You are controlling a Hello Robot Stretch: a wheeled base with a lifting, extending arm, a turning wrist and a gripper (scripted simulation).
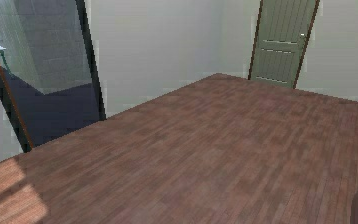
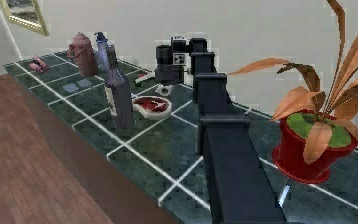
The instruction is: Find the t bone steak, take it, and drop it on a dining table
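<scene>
A dark tiled counter (image 2: pixel 77 125) ran along the wall in the arm side view. The arm (image 2: pixel 227 140) reached across it, a potted plant (image 2: pixel 312 145) to its right. Near the gripper (image 2: pixel 167 75), just down-left of it, lay a red-and-white slab, probably the t bone steak (image 2: pixel 150 104). The jaws' state and any hold could not be told.

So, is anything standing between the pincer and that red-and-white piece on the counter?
A small white object does. The pincer sits just beyond the red-and-white piece, likely the steak, with that object on the counter between. A dark bottle stands close at its left in the arm side view, beside the path, not across it.
</scene>
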